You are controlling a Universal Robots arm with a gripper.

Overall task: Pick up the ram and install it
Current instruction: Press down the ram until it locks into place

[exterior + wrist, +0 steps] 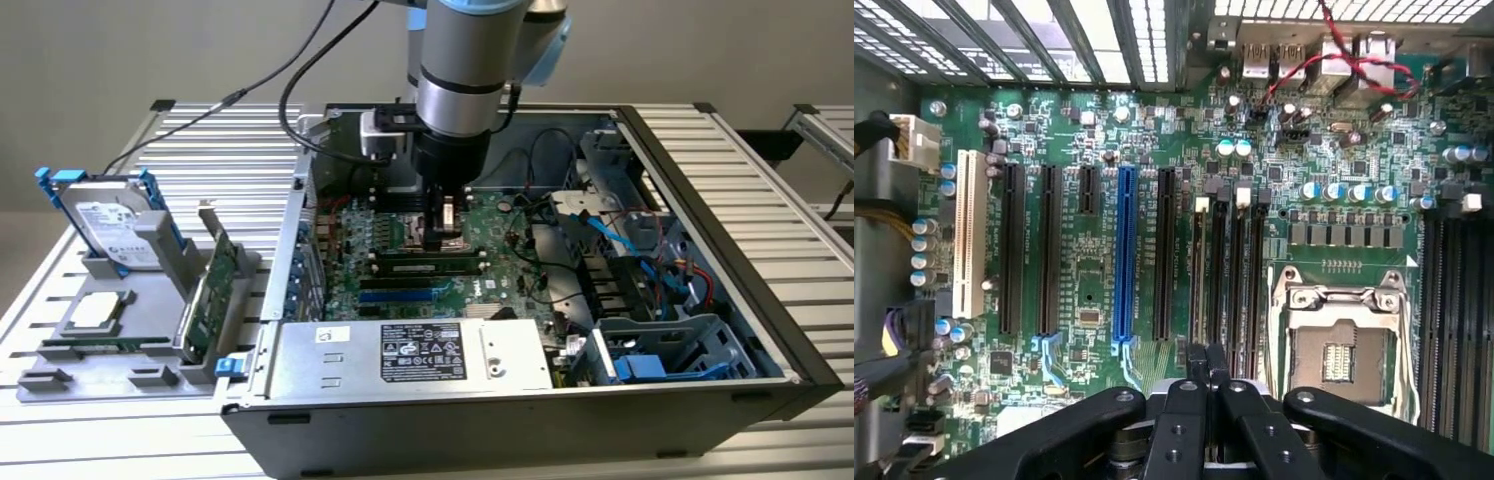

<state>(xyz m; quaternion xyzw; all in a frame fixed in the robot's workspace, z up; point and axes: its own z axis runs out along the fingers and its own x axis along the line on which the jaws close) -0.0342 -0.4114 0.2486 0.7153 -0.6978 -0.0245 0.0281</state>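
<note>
The ram (pixel 427 266), a long thin stick with a row of dark chips, stands on edge in a motherboard slot inside the open computer case (pixel 694 130). My gripper (pixel 447 240) hangs straight down over the motherboard (pixel 350 285), just behind the ram in the exterior view. Its fingers are shut and I see nothing between them. In the wrist view the shut gripper (pixel 1206 352) is above the bank of black memory slots (pixel 1229 270) beside the empty CPU socket (pixel 1344 345).
A grey tray (pixel 160 295) at the exterior view's left holds a hard drive (pixel 114 225), an upright green expansion card (pixel 214 290) and a small silver chip (pixel 94 312). The power supply (pixel 414 355), loose cables (pixel 627 250) and a drive cage (pixel 667 350) crowd the case.
</note>
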